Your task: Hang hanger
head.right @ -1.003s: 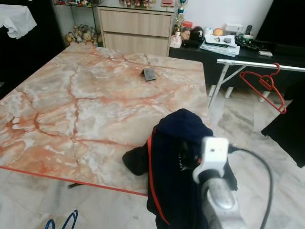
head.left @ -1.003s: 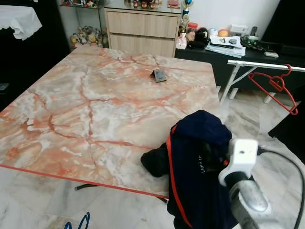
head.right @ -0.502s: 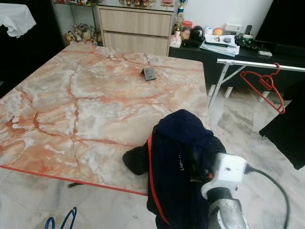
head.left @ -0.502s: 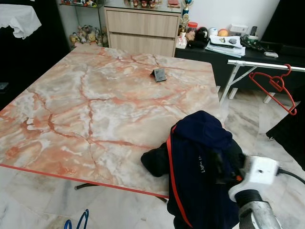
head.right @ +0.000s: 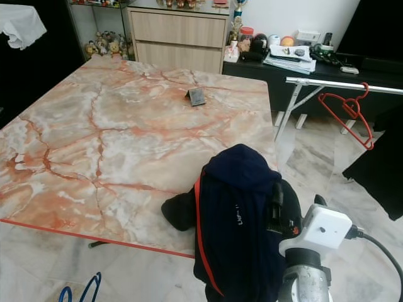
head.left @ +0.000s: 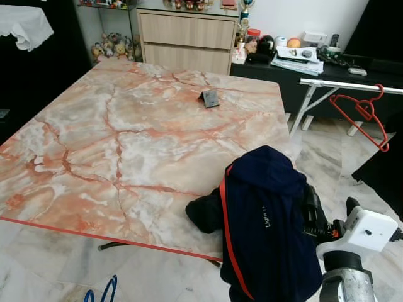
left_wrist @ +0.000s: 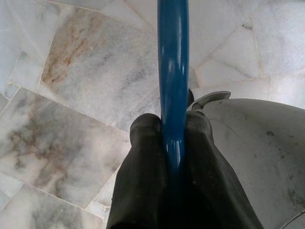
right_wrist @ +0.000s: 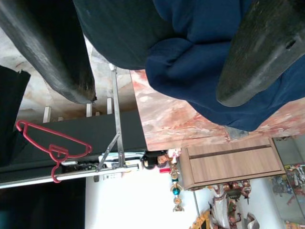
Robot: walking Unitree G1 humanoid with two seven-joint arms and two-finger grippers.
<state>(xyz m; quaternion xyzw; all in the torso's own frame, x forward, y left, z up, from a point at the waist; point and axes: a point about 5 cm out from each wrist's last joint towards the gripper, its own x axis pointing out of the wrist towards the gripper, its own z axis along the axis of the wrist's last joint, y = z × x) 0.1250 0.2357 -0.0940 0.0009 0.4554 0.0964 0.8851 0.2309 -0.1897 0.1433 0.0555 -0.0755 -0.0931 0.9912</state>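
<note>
Holding a blue hanger (left_wrist: 172, 86) tight between its 2 black fingers, the left gripper (left_wrist: 172, 136) hangs low over the marble floor (left_wrist: 81, 81). The right gripper (right_wrist: 155, 62) has its fingers wide apart, right beside a dark blue jacket (head.left: 267, 220) that droops off the corner of the marble table (head.left: 126, 126). A red hanger (head.left: 362, 110) hangs on the white rail (head.left: 349, 87) to the right of the table.

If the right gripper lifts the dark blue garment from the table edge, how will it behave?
The dark blue garment lies bunched and drapes over the table edge, so it is probably floppy and would sag. The right gripper is open beside it; a pinch may catch one fold only.
</note>
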